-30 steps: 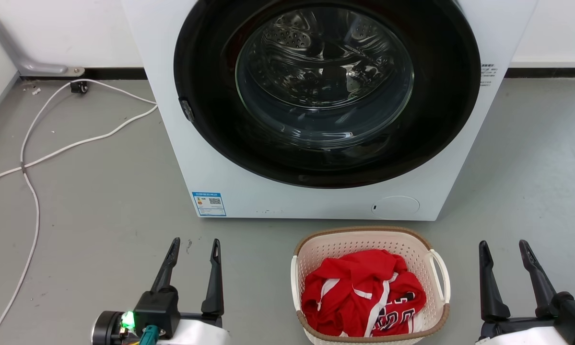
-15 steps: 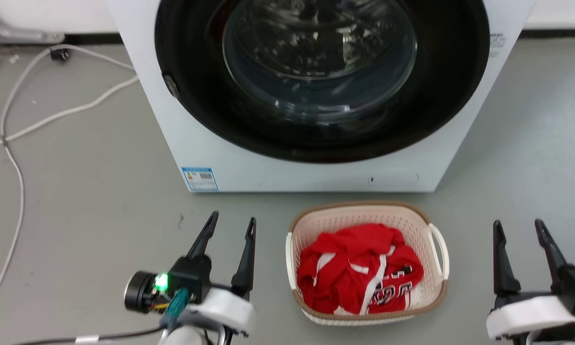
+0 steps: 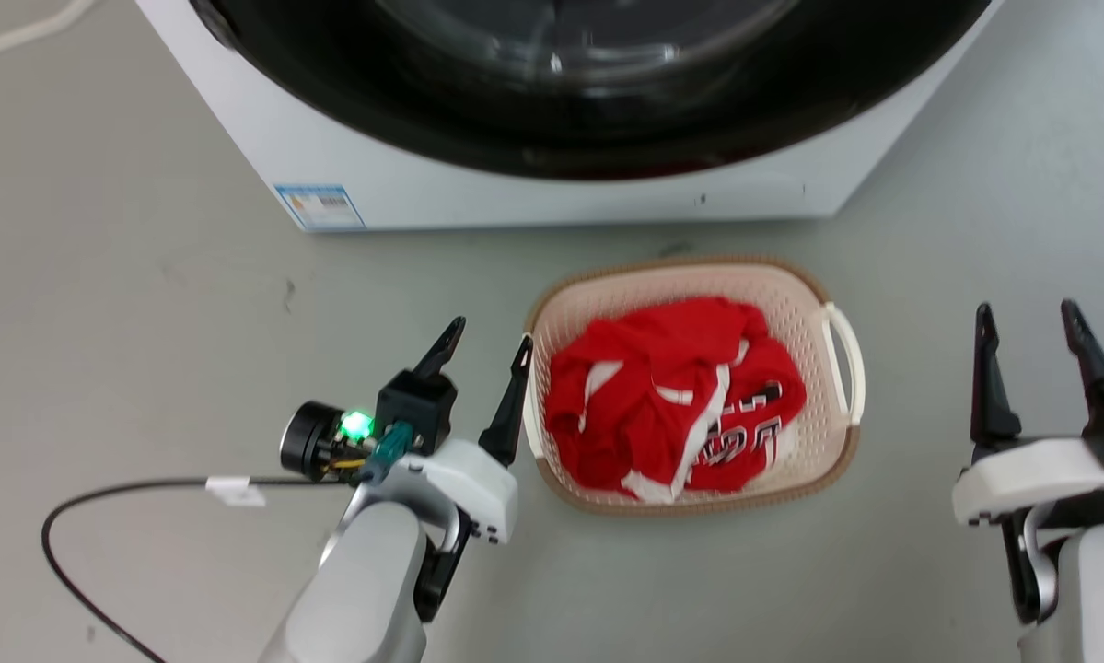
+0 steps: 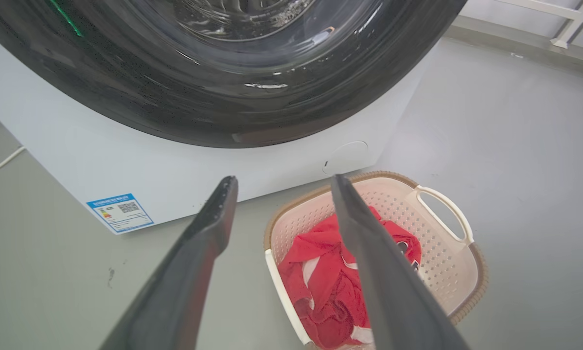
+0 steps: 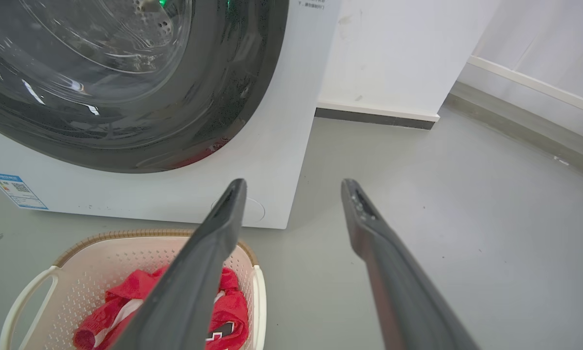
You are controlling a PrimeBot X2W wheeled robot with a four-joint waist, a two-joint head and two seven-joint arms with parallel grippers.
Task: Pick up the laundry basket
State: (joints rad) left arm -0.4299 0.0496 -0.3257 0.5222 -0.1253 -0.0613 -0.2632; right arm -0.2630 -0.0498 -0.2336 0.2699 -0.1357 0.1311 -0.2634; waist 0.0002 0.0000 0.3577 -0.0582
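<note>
The laundry basket [image 3: 805, 318] is cream-white with a brown rim and sits on the grey floor before the washer, holding a red garment [image 3: 671, 401]. A white loop handle [image 3: 844, 354] curves along its right side. My left gripper [image 3: 491, 336] is open, just left of the basket, its right finger close to the left rim. My right gripper [image 3: 1028, 318] is open too, well right of the basket. In the left wrist view the basket [image 4: 447, 253] lies between and beyond my left gripper [image 4: 280, 181]. The right wrist view has the basket [image 5: 82, 272] at lower left of my right gripper [image 5: 293, 183].
The white washer [image 3: 533, 189] with its dark round door [image 3: 588, 101] stands just behind the basket. A black cable [image 3: 100, 497] loops on the floor by my left arm. A white wall [image 5: 408, 53] and skirting stand right of the washer.
The head camera has tilted down and moved closer, so washer and basket sit higher in view. My left gripper has come right, close to the basket's left rim. Both stay open.
</note>
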